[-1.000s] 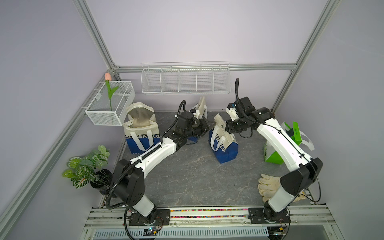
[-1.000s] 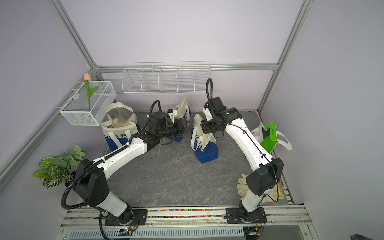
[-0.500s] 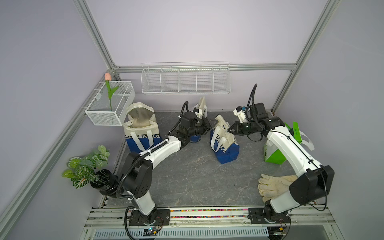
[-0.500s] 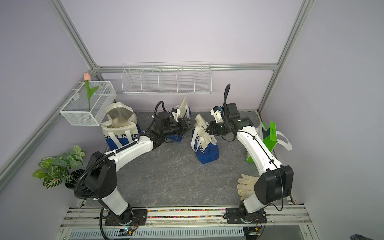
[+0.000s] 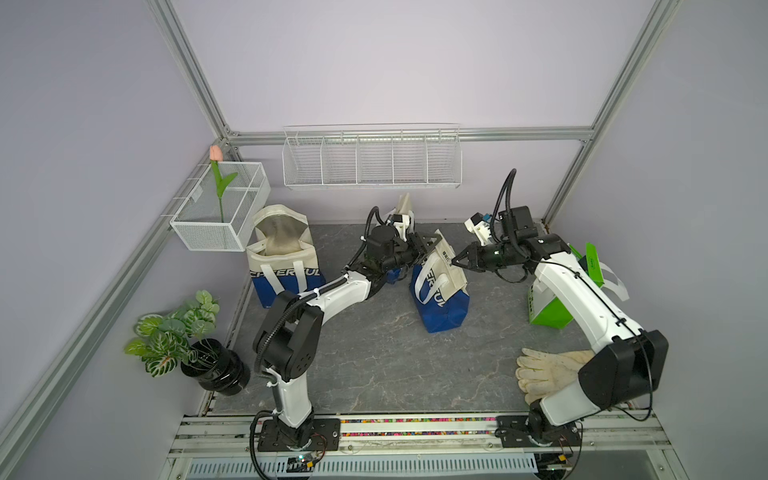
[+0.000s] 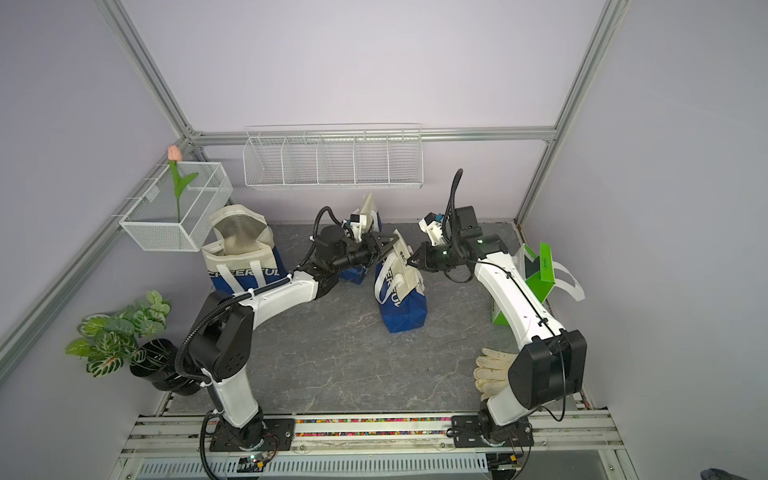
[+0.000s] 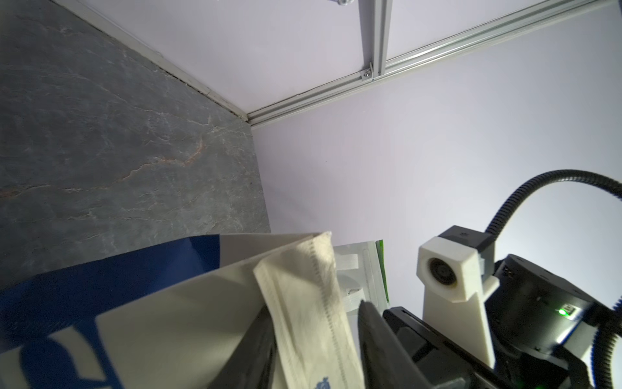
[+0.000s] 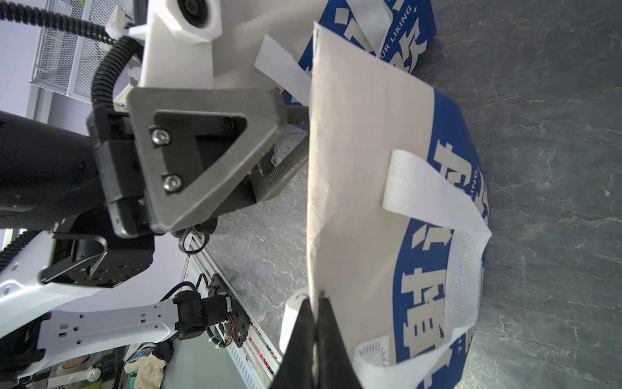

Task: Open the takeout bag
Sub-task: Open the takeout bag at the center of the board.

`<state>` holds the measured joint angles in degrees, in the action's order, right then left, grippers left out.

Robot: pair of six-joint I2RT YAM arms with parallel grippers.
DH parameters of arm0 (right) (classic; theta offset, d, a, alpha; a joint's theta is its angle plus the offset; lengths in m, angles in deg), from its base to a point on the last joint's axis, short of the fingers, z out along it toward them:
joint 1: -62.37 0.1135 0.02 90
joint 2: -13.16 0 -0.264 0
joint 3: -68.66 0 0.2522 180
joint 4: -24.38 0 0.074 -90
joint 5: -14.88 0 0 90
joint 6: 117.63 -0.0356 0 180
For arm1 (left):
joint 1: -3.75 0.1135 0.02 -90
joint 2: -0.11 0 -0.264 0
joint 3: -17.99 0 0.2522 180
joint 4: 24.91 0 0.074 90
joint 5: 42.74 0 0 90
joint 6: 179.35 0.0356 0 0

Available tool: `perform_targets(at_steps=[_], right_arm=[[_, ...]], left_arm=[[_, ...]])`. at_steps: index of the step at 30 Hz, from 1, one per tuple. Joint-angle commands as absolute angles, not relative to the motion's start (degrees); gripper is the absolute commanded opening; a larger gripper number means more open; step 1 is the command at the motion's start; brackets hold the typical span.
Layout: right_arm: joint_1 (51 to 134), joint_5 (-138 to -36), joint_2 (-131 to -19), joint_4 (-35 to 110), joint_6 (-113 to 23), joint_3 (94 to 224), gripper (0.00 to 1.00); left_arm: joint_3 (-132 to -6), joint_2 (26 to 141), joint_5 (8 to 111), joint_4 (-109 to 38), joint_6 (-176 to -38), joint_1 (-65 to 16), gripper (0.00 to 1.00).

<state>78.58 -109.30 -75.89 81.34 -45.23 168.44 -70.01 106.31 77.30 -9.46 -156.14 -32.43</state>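
Observation:
The takeout bag (image 5: 438, 291) (image 6: 399, 299), blue below and cream above with white handles, stands mid-table in both top views. My right gripper (image 5: 455, 262) (image 8: 314, 299) is shut on the right end of its cream top edge (image 8: 353, 151). My left gripper (image 5: 430, 243) (image 7: 314, 310) is at the left end of that edge. Its jaws stand open around the folded cream rim (image 7: 303, 286), one finger against the fabric and the other a little off it. The bag's mouth is pressed flat.
A larger cream and blue bag (image 5: 284, 257) stands at the back left and a small one (image 5: 403, 208) by the back wall. A green bag (image 5: 548, 307) and work gloves (image 5: 544, 370) are at the right. A potted plant (image 5: 183, 336) and wire baskets (image 5: 372, 158) line the edges.
My left gripper has reached right onto the bag's rim and its jaws have narrowed. My right arm has swung out to the right while its gripper closed fully on the rim.

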Motion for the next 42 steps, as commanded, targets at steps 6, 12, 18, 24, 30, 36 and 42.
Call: perform_targets(at_steps=[6, 12, 18, 24, 30, 36, 42], right_arm=[[78.00, -112.23, -74.91, 82.52, -44.00, 169.47, 0.07], [77.85, -111.66, -75.10, 83.46, -43.44, 170.58, 0.07], [77.81, -107.07, -75.60, 87.88, -41.05, 173.21, 0.07], [78.78, -93.92, -76.53, 96.14, -35.63, 178.18, 0.07], [83.01, -77.73, -75.88, 97.15, -32.42, 178.35, 0.16], [89.82, -71.68, -69.64, 86.01, -31.35, 170.62, 0.70], [98.03, -58.36, -65.78, 73.82, -29.19, 162.43, 0.92]], left_arm=[[-74.99, 110.76, 79.69, -1.78, -159.23, -33.42, 0.31], [-76.56, 112.48, 80.26, -1.94, -159.31, -34.13, 0.19], [-77.48, 112.43, 78.75, -5.37, -158.65, -34.22, 0.00], [-77.01, 104.43, 69.20, -23.42, -153.07, -35.18, 0.00], [-72.56, 98.17, 62.97, -32.00, -156.07, -36.79, 0.00], [-68.30, 95.12, 58.50, -33.49, -159.94, -38.33, 0.00], [-68.38, 94.14, 57.10, -34.33, -162.82, -38.52, 0.00]])
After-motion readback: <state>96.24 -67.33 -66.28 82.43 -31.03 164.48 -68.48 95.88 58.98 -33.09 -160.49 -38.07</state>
